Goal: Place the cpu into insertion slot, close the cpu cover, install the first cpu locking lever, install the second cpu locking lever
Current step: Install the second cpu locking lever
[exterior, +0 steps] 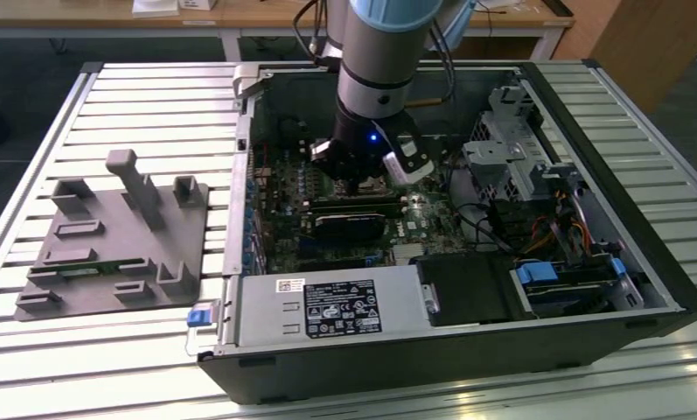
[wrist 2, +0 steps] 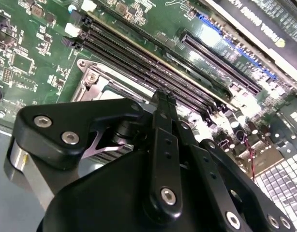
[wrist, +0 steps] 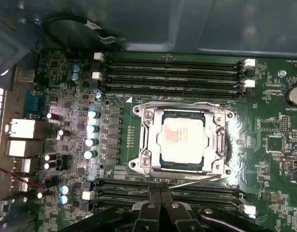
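grey fixture block (exterior: 115, 236): on slatted table (exterior: 45, 105), well off to the exterior view's left of the gripper, outside the pc case (exterior: 442, 350); upright posts on it.
label plate (exterior: 324, 308): large black label and small white sticker on a grey box at the case's near edge, nearer the camera than the gripper.
arm (exterior: 378, 61): comes down into the open case from above, blue light on the wrist.
gripper (exterior: 365, 182): low over the motherboard (exterior: 418, 223), mid-case; in the first wrist view its black fingertips (wrist: 160, 205) sit pressed together at the socket's edge, nothing between them, so closed and empty. Second wrist view shows the black linkage (wrist 2: 163, 159) with the tip just over the socket area.
cpu (wrist: 182, 137): silvery square, lying flat in the insertion slot (wrist: 183, 166), straight ahead of the fingertips in the first wrist view.
cpu cover (wrist: 220, 137): metal frame lying down around the cpu, chip showing through its window; looks closed.
locking lever (wrist: 194, 180): thin metal rod along the socket side nearest the fingertips, just beside them; cannot tell if latched. A second wire runs along the far side of the socket (wrist: 180, 105).
ram slots (wrist: 172, 75): 4 long black slots beyond the socket from the gripper; more slots right by the fingertips.
drive bay (exterior: 564, 284): blue tabs, at the exterior view's right of the gripper, well apart.
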`<action>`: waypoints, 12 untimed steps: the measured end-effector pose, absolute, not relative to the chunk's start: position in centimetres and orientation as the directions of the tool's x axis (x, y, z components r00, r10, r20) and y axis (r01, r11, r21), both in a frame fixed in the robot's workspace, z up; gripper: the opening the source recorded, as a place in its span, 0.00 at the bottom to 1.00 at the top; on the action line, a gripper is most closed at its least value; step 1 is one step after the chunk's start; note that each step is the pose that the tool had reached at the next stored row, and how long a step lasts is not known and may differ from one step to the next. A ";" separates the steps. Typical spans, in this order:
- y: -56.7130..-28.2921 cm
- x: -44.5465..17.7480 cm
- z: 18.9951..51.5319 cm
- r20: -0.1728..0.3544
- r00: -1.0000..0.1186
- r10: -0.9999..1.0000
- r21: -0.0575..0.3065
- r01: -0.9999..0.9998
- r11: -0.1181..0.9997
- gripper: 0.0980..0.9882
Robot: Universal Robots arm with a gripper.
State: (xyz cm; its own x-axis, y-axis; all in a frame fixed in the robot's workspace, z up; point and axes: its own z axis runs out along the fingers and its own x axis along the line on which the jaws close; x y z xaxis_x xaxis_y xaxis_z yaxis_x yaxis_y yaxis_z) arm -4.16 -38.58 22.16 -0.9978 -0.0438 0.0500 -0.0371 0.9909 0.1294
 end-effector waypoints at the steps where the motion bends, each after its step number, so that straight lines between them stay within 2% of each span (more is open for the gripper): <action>1: -38.7 -4.2 22.2 0.049 -0.998 -0.044 0.139 -0.037 0.990 0.01; 4: -39.1 -4.4 22.1 0.049 -0.998 -0.045 0.157 -0.037 0.987 0.01; 12: -39.5 -5.1 21.9 0.048 -0.998 -0.046 0.172 -0.037 0.984 0.01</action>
